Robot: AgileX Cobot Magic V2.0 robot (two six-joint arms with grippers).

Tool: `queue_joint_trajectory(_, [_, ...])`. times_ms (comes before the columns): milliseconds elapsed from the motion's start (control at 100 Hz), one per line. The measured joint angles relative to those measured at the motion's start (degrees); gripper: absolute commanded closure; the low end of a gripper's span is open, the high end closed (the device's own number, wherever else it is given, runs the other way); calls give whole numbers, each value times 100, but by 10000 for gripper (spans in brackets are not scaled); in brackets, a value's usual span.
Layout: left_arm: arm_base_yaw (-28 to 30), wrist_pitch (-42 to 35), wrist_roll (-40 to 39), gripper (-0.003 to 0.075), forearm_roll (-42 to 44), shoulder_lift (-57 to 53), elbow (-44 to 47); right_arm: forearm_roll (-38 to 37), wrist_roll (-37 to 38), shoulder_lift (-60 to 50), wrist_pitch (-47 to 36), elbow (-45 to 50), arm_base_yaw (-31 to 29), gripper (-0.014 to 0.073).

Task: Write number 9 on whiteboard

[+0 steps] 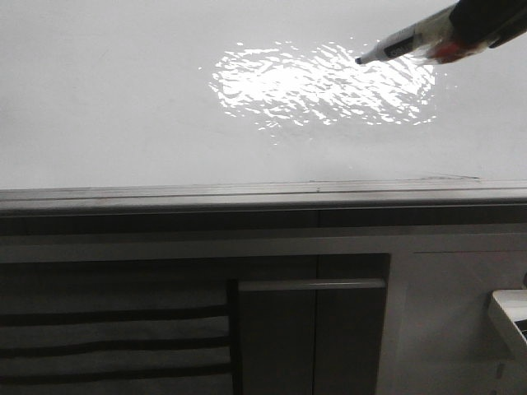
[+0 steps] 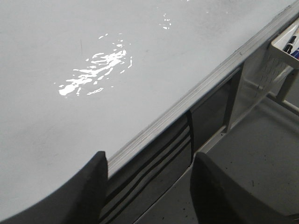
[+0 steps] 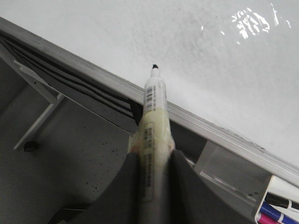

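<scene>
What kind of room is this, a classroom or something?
Probably a classroom or office, though it's hard to be sure. There's a big whiteboard with a metal edge, a holder of coloured pens beside it, and dark cabinets nearby. The right pincer holds a marker over the board.

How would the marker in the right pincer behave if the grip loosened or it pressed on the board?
The marker looks rigid, so it probably won't flex. Its round barrel would likely roll if released. On the glossy whiteboard the tip may skid easily.
</scene>
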Motion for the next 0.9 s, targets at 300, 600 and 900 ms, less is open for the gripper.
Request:
queue_joint_trajectory(300, [0, -65, 0, 353, -27, 0, 0, 141, 13, 474, -436, -45, 0, 639])
queue_joint_trajectory(600, [0, -76, 0, 353, -27, 0, 11, 56, 2, 1121, -486, -504, 0, 639])
queue_joint_trajectory(900, [0, -85, 0, 353, -27, 0, 11, -92, 2, 1762, -666, -861, 0, 639])
